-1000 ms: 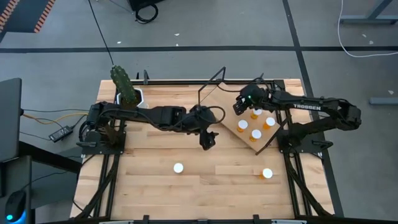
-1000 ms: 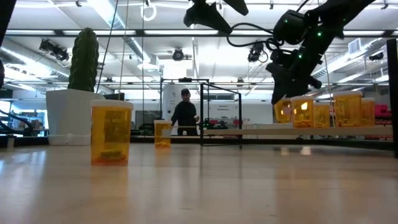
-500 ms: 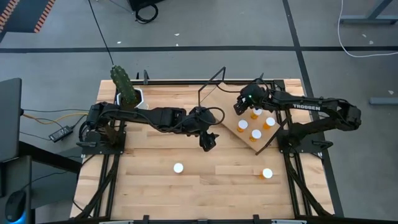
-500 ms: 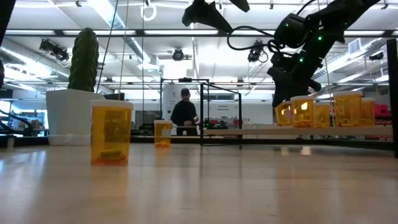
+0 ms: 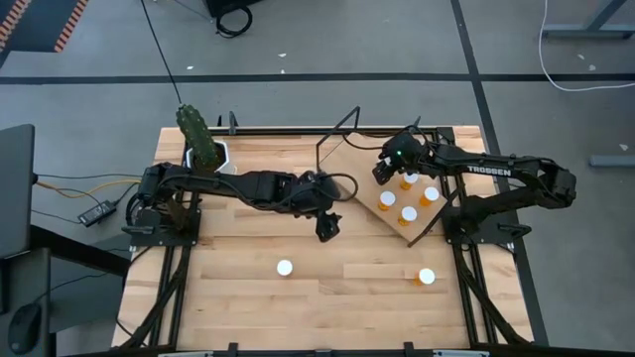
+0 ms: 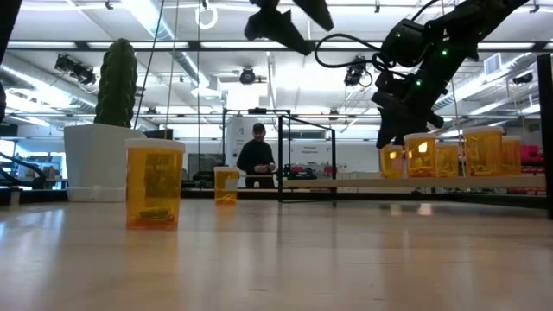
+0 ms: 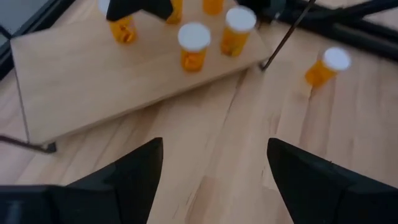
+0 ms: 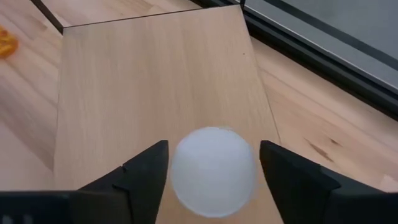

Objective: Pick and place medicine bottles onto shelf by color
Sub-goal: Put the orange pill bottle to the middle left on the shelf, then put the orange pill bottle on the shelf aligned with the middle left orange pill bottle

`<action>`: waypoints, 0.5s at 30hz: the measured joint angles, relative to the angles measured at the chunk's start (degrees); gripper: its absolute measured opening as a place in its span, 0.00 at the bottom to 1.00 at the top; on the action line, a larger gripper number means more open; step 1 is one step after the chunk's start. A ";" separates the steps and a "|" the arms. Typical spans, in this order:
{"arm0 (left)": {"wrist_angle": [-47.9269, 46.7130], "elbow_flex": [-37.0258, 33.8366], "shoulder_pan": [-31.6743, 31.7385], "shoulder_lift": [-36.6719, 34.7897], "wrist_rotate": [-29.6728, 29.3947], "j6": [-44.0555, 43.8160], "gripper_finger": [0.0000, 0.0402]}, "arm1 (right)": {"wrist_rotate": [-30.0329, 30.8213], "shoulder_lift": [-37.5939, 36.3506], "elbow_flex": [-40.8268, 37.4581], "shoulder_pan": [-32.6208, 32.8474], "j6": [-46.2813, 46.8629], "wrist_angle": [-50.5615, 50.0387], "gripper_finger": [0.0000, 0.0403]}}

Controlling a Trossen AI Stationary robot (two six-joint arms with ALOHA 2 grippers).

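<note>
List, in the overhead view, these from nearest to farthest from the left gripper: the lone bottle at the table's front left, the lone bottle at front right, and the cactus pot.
From the left gripper:
1. Front-left bottle, just ahead of it on the open tabletop.
2. Front-right bottle, below the shelf's corner.
3. Cactus pot, back-left corner.

Potted cactus at the table's far-left corner; person beyond.
</note>
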 joint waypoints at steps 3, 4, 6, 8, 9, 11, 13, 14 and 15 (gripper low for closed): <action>-1.98 0.00 -0.19 0.00 -0.02 0.04 0.73 | -0.17 0.00 0.00 0.00 0.17 -0.02 0.70; -2.29 -0.02 -0.24 0.00 0.00 0.05 0.73 | -0.17 0.00 0.00 0.00 0.21 -0.12 0.71; -3.22 -0.02 -0.45 0.00 0.01 0.06 0.73 | -0.15 0.00 0.00 0.02 0.89 -0.56 0.74; -5.06 -0.02 -0.60 0.01 0.03 0.31 0.73 | -0.15 0.00 0.00 0.02 1.66 -0.55 0.76; -6.22 -0.02 -0.66 0.02 0.10 0.50 0.73 | -0.15 0.00 0.00 0.02 1.87 -0.55 0.76; -9.64 -0.02 -0.79 0.02 0.26 0.50 0.73 | -0.17 0.00 0.00 0.02 2.09 -0.55 0.76; -13.70 -0.04 -0.85 -0.11 1.25 0.50 0.73 | -0.17 -0.04 0.25 0.04 2.11 -1.05 0.76; -16.02 -0.08 -0.85 -0.29 1.91 0.51 0.73 | -0.17 -0.15 0.64 0.04 2.13 -1.73 0.76; -17.93 -0.09 -0.85 -0.48 2.41 0.47 0.73 | -0.15 -0.23 1.23 0.04 2.09 -2.29 0.76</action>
